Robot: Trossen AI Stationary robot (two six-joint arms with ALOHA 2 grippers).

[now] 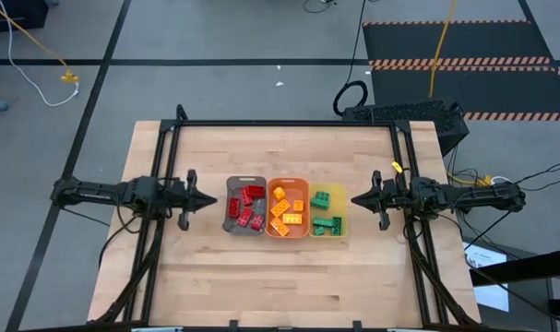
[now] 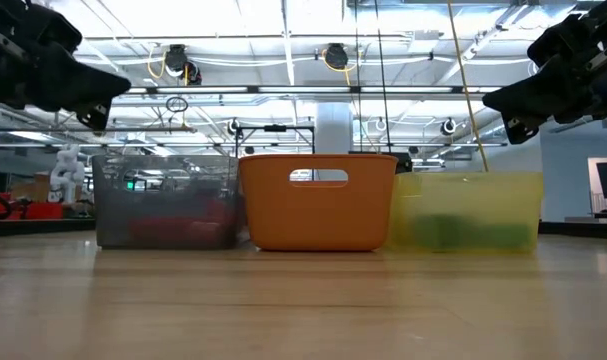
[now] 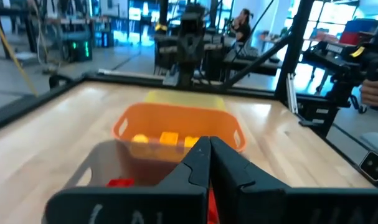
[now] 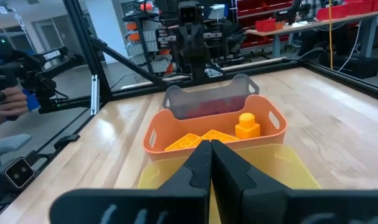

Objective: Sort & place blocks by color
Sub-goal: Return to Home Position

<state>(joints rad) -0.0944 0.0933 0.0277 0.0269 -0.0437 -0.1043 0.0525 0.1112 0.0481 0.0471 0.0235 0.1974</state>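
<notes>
Pale wooden bench (image 1: 215, 277) seen from above, with three small rectangular plastic trays packed side by side in a row at its centre. Grey translucent tray (image 2: 163, 200) on the left holds small red studded plastic blocks (image 1: 247, 207). The orange tray (image 2: 318, 215) in the middle holds yellow and orange blocks (image 1: 286, 212), and the yellow tray (image 2: 468, 205) on the right holds green blocks (image 1: 324, 210). Every block in view lies in a tray, so the sorting looks finished.

Left claw (image 1: 208, 198) hovers near the grey tray, its two dark fingers pressed together on nothing. Right claw (image 1: 358, 198) hovers near the yellow tray, likewise pinched together and empty. Both point inward at the row, raised above the bench.

Each block looks light, stiff and smooth-sided, likely to slip if pinched at a corner. The best hold is probably across two flat opposite sides, below the studs.
</notes>
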